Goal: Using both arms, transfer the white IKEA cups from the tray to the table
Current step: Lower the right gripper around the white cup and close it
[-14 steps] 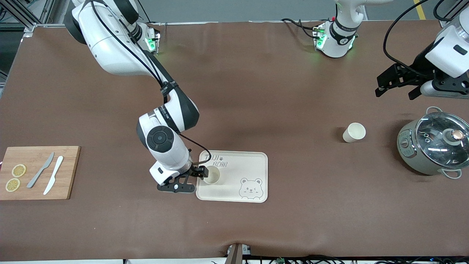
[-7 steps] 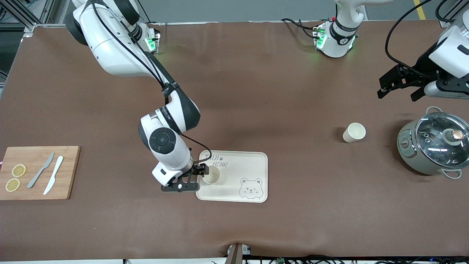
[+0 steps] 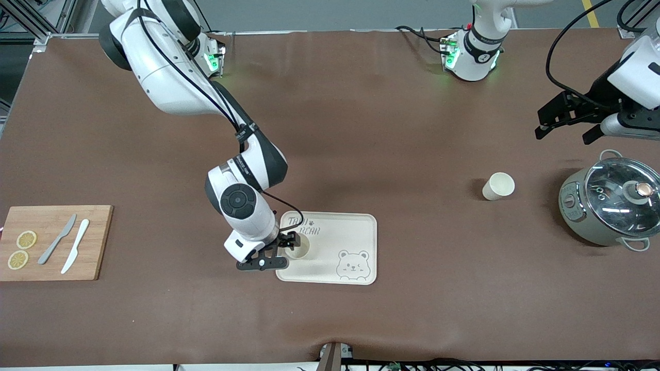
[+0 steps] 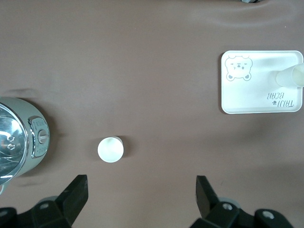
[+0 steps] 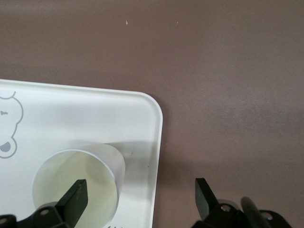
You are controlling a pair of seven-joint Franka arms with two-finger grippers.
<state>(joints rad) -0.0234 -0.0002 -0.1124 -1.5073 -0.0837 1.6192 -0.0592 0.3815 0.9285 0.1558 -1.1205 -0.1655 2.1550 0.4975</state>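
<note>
We list one cup [image 3: 298, 246] upright on the bear tray [image 3: 356, 226], the right gripper [image 3: 276, 253] beside it, spread wide, empty. The second cup [image 3: 498, 186] stands on the table; the left gripper [image 3: 567, 122] hangs near the pot [image 3: 608, 201], agape, empty.

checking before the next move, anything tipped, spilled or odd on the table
Nothing stands out. One white cup stands upright on the bear tray, the other cup upright on the table beside the lidded pot. No spills or damage show.

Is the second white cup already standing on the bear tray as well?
No, the second cup stands on the bare table beside the pot, apart from the bear tray.
</note>
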